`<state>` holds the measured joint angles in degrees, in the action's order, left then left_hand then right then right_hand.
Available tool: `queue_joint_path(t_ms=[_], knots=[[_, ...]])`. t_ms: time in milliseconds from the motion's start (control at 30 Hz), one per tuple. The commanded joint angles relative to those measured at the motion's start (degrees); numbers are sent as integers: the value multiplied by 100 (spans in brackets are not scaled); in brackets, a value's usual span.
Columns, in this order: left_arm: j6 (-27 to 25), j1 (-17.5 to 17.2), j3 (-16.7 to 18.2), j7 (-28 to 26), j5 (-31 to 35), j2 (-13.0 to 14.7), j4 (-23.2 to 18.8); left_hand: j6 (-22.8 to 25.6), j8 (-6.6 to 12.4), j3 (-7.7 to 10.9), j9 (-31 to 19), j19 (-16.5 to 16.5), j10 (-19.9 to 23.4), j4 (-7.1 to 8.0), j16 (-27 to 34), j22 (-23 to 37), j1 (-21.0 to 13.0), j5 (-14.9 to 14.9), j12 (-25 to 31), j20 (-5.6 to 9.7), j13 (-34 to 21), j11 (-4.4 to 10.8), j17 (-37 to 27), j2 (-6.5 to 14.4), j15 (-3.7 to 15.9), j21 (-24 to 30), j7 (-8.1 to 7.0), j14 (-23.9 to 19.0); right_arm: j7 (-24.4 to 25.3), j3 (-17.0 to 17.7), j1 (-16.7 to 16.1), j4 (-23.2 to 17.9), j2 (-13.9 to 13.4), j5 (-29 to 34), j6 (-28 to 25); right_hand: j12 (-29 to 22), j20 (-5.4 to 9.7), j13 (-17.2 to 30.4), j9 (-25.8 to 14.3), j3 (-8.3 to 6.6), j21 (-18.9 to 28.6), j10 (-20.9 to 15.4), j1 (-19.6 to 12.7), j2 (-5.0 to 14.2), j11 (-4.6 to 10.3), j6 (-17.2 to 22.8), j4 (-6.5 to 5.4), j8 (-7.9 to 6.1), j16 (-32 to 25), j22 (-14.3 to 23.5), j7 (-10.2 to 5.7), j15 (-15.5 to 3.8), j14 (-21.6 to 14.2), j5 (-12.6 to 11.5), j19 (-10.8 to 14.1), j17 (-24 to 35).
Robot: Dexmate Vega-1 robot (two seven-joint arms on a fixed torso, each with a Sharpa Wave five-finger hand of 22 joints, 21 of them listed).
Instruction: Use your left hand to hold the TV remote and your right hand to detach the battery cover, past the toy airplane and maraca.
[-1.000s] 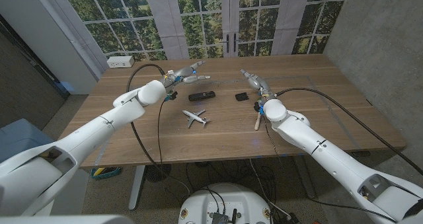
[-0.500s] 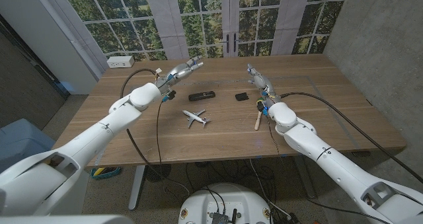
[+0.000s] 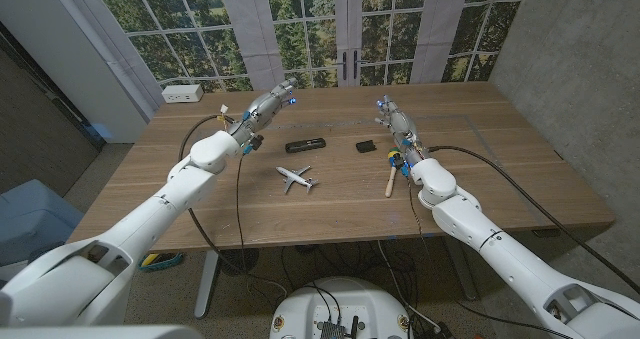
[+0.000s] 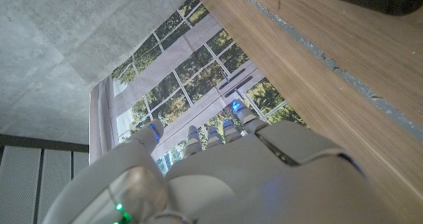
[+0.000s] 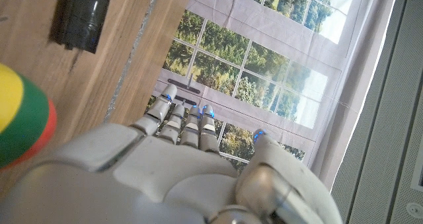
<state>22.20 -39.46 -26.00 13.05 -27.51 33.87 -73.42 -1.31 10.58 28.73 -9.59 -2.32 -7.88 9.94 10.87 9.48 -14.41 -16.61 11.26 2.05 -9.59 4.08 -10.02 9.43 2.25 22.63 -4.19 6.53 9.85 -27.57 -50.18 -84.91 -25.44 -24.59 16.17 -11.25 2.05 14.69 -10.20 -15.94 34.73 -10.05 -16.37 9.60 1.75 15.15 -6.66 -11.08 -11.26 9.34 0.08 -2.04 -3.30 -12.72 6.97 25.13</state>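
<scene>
Black TV remote (image 3: 307, 146) — between both hands' fingers (image 3: 283, 91), untouched

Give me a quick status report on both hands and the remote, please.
Left hand and right hand both raised, holding nothing. TV remote on table, small black battery cover lying apart from it. Toy airplane and maraca nearer, not blocking.

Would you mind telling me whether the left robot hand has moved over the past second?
Yes. The left robot hand has lifted and drawn back from the TV remote, towards the white power strip and the far table edge, holding nothing.
</scene>
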Motion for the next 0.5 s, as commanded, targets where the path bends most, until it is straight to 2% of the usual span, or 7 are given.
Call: queue_joint_path(t_ms=[33, 167, 300, 500], knots=[[207, -256, 376, 396, -1031, -269, 231, 33, -22, 93, -16, 73, 42, -5, 16, 9, 38, -26, -4, 413, -18, 7, -11, 243, 294, -42, -7, -55, -591, 285, -174, 360, 259, -796, 785, -44, 245, -25, -15, -127, -16, -101, 13, 172, -7, 93, -30, -34, -49, 0, 44, -309, -107, -43, 127, -41], [263, -372, 502, 403, -1219, -301, 236, 77, -16, 168, -16, 167, 98, -15, 13, 9, 83, -18, -2, 412, -19, -36, -12, 226, 283, -55, 28, -89, -659, 416, -329, 397, 386, -1006, 1129, -46, 258, -56, -15, -202, -33, -138, 21, 170, -34, 149, -55, -43, -52, -1, 78, -302, -136, -51, 205, -86], [306, -496, 587, 298, -1292, -334, 286, 119, -11, 325, -15, 208, 110, -62, 4, 8, 57, -25, -16, 402, -18, -79, -2, 279, 260, -93, 94, -121, -426, 530, -498, 318, 436, -907, 1373, -56, 272, -80, -16, -272, -55, -186, 9, 171, -43, 192, -58, -49, -55, -2, 112, -299, -164, -57, 246, -123], [252, -372, 614, 395, -1411, -452, 659, 130, -16, 436, -15, 235, 117, -90, -10, 7, 34, -25, -25, 428, -19, -70, 2, 277, 274, -121, 95, -120, -128, 626, -587, 214, 437, -721, 1444, -53, 287, -101, -16, -334, -83, -201, 1, 164, -50, 222, -61, -50, -52, -2, 121, -295, -175, -60, 267, -156]])
